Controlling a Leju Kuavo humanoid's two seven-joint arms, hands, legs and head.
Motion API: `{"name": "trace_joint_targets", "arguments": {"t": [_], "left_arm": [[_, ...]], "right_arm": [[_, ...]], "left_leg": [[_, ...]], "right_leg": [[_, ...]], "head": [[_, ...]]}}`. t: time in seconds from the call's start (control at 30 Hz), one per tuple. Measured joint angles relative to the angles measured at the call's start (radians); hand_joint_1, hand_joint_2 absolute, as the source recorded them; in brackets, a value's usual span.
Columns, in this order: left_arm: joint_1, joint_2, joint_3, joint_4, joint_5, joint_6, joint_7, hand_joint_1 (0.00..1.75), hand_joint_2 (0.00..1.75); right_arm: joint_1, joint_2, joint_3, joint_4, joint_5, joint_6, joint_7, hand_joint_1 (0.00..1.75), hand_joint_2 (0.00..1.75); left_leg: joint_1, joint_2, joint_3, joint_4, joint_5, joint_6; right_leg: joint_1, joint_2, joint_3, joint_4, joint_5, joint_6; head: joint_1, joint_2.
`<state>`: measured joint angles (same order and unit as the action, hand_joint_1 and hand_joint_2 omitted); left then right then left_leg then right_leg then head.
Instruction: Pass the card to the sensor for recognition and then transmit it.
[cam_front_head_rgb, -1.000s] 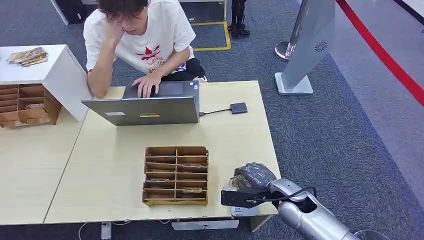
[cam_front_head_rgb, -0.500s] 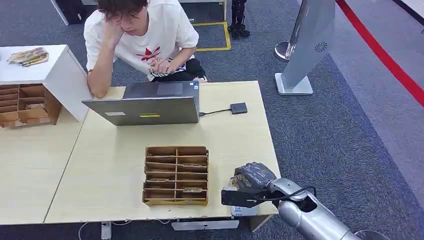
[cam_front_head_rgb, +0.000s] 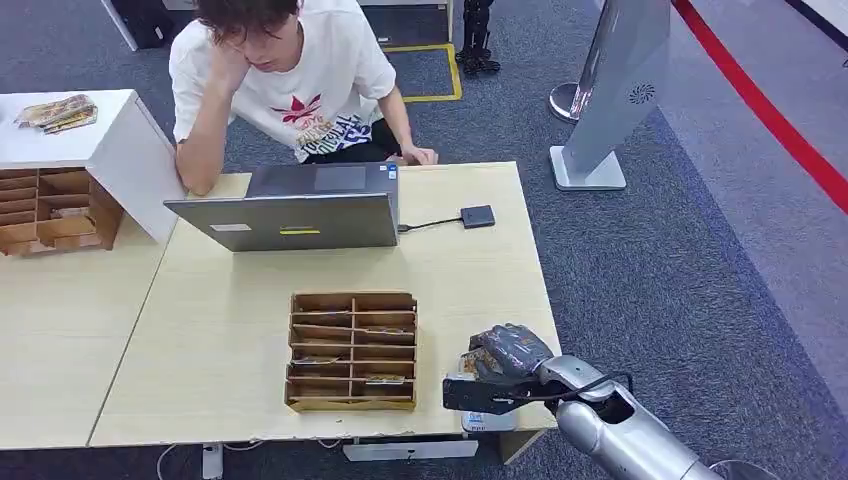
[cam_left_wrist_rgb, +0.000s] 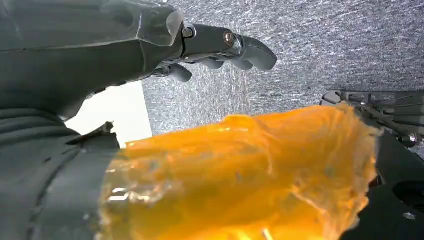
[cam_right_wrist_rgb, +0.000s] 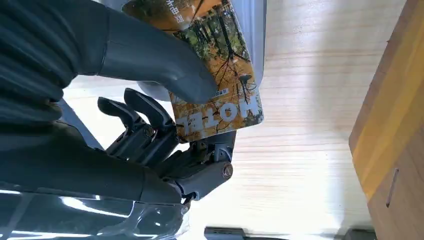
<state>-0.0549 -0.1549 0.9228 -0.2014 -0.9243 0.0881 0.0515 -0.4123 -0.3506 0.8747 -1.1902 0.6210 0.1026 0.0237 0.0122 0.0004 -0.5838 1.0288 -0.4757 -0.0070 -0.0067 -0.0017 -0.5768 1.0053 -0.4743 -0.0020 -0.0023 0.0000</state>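
Right robot hand (cam_front_head_rgb: 505, 352) of mine sits over the near right corner of the table (cam_front_head_rgb: 230, 340), and it pinches the card (cam_right_wrist_rgb: 220, 75) between thumb and the darker fingers. In the right wrist view the card is a printed autumn-forest picture with the word HOTEL across one end, and that lettered end sticks out past my thumb. Beneath it lies a pale grey flat unit that I take to be the sensor (cam_right_wrist_rgb: 252, 30); the card lies over its face, though I cannot tell whether the two touch or are just apart.

What the coming move turns on, as I judge it: the card's long axis runs out along the line of my fingers, roughly flat to the table top, so it lies face-down over the reader rather than edge-on. The wooden card rack (cam_front_head_rgb: 352, 350) stands just beside my hand, toward my left. The person (cam_front_head_rgb: 285, 75) at the laptop (cam_front_head_rgb: 290, 215) is well apart across the table, with one hand at the far edge. My right arm is the one placed to carry the card onward.

Left robot hand (cam_left_wrist_rgb: 220, 47) hangs over grey carpet with its fingers stretched out and nothing between them; an orange blur covers much of that view, and I cannot say what it is.
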Motion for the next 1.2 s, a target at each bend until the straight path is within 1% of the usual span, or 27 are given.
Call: {"name": "trace_joint_targets", "arguments": {"t": [1.03,1.1,1.17,1.2], "left_arm": [[0.000,0.001,0.002,0.000,-0.008,-0.005,-0.003,0.00,0.00],[0.000,0.001,0.013,0.000,-0.007,-0.005,-0.005,0.00,0.00],[0.000,0.001,0.018,0.000,-0.005,-0.007,-0.006,0.00,0.00],[0.001,0.001,0.019,0.000,-0.004,-0.007,-0.006,0.00,0.00]], "right_arm": [[-0.001,0.004,0.002,0.007,-0.001,-0.003,-0.003,1.75,1.75],[0.000,0.004,0.002,0.007,0.008,-0.023,-0.004,1.75,1.75],[0.013,0.008,0.000,0.000,0.038,-0.071,-0.006,1.75,1.75],[0.026,0.011,-0.007,-0.007,0.056,-0.109,-0.006,1.75,1.75]], "left_leg": [[0.000,0.000,0.001,0.000,0.000,0.000],[0.000,0.000,0.002,0.000,0.000,0.000],[0.000,0.000,0.001,0.000,0.000,0.000],[0.000,-0.001,0.001,0.000,0.000,0.000]], "right_leg": [[0.000,0.000,0.001,0.000,0.000,0.000],[0.000,0.000,0.001,0.000,0.000,0.000],[0.000,-0.001,0.001,0.000,0.000,0.000],[0.000,-0.001,0.001,0.000,0.000,0.000]], "head": [[0.000,0.000],[0.000,0.000],[0.000,0.000],[0.001,0.000]]}}
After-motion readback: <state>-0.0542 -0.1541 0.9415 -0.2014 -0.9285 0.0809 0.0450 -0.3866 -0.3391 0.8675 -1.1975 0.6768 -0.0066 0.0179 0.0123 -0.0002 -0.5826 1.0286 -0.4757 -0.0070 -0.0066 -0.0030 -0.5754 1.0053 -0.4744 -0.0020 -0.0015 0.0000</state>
